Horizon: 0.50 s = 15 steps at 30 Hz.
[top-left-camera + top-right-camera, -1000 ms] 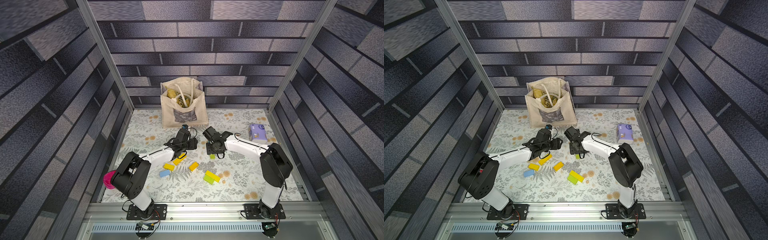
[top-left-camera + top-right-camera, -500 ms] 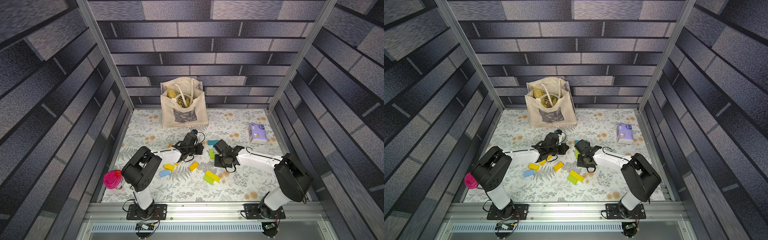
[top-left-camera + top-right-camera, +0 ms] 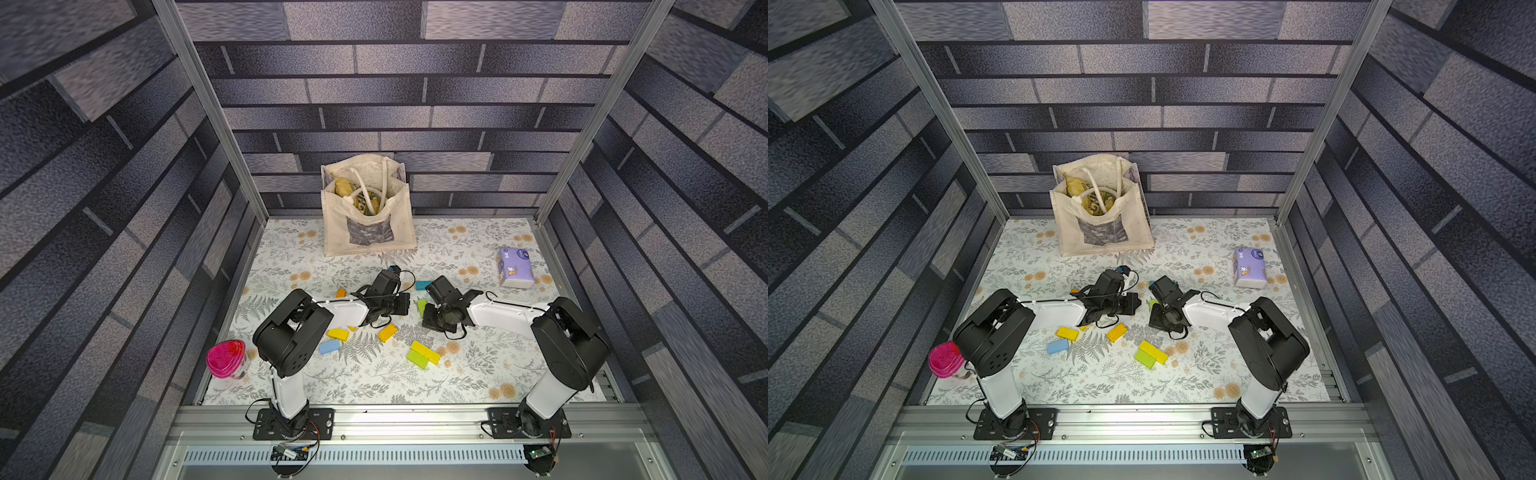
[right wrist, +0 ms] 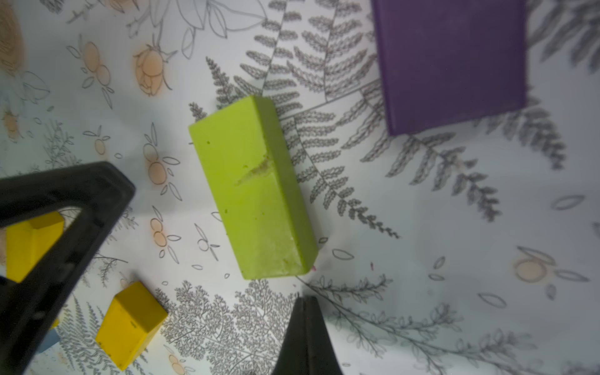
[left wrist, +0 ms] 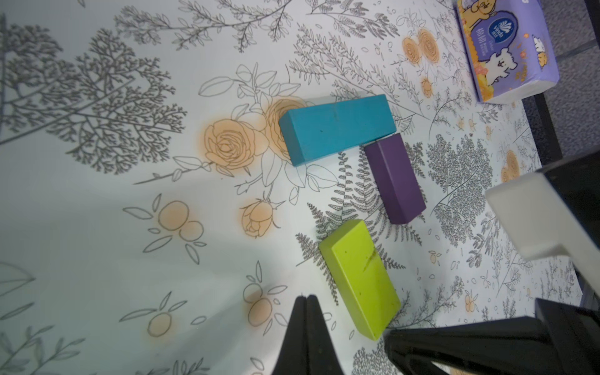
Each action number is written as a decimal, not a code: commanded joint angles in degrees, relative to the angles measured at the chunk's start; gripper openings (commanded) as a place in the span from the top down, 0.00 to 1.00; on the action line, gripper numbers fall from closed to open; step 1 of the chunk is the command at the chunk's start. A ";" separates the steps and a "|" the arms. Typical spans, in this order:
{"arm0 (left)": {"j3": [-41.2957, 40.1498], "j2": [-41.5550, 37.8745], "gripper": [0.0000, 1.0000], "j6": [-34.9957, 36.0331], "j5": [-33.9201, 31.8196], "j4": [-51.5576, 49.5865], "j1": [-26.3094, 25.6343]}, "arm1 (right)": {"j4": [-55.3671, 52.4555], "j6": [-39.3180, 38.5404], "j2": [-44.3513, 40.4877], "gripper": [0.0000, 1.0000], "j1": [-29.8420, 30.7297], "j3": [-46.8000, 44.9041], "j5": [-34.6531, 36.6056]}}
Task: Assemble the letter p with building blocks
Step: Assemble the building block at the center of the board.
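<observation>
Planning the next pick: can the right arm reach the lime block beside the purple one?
Probably yes: the lime block lies just ahead of the right end effector, nothing between; shut jaws must open first.

The lime green block shows a matt painted face, and there's a rough gouge scuffed across its top. The teal block and purple block look just as matt and smooth, the yellow block a touch satiny. The printed table cover lies smooth with a faint sheen. The tissue pack wears glossy plastic film. The tote bag is coarse cloth, the frame rail brushed metal, the pink container glossy translucent plastic.
</observation>
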 commanded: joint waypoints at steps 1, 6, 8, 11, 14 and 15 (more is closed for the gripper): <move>1.87 1.19 1.00 -1.40 1.51 -0.97 -0.30 | 1.79 2.54 2.50 1.00 -1.31 -0.39 -1.68; 3.08 2.45 1.00 -1.38 2.12 -1.98 -0.30 | 3.40 3.49 3.85 1.00 -2.17 -0.74 -1.85; 3.68 3.06 1.00 -1.38 2.13 -2.30 -0.24 | 3.46 3.43 4.25 1.00 -2.44 -0.58 -1.65; 4.82 4.28 1.00 -1.54 2.34 -2.71 0.08 | 3.46 3.01 4.91 1.00 -2.69 -0.04 -1.11; 5.24 4.85 1.00 -2.19 2.13 -2.43 0.62 | 2.98 2.40 5.73 1.00 -2.96 0.87 -0.78; 5.19 4.93 1.00 -2.50 2.04 -2.22 0.91 | 2.63 2.08 5.91 1.00 -2.97 1.29 -0.62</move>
